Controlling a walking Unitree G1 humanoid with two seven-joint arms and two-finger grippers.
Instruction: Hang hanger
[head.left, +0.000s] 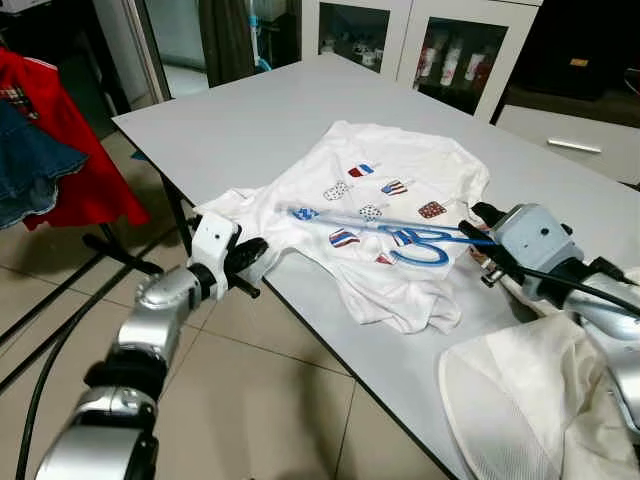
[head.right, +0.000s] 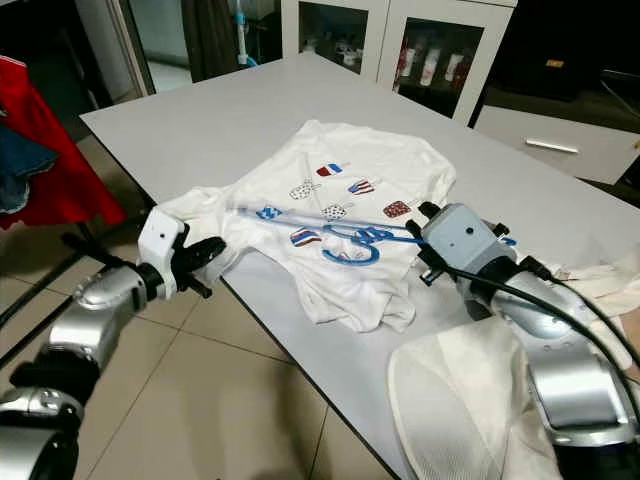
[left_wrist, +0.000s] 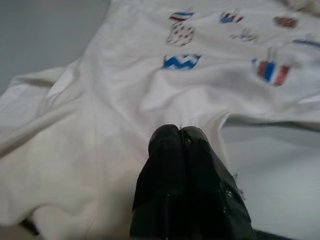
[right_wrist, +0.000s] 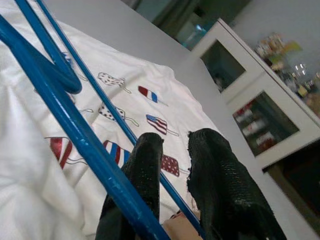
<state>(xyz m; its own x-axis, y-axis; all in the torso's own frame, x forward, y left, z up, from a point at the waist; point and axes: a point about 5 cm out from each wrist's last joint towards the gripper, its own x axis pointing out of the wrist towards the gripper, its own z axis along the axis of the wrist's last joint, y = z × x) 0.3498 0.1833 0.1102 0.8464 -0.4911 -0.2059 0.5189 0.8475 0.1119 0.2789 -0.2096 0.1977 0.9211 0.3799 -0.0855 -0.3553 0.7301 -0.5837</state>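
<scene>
Hanger in the air above shirt, right end effector (head.left: 478, 236) at its hook end, can't tell if gripping it.

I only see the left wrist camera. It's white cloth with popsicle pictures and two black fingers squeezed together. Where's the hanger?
Observer: The blue hanger is in the air above that white T-shirt, over toward the robot's right side.
Operator: Is something holding it?
Observer: The right gripper is right at the hanger's hook end. I can't tell if it has a grip.
Operator: And where's my gripper?
Observer: The left gripper is at the near edge of the grey table, beside the shirt's sleeve, away from the hanger.
</scene>
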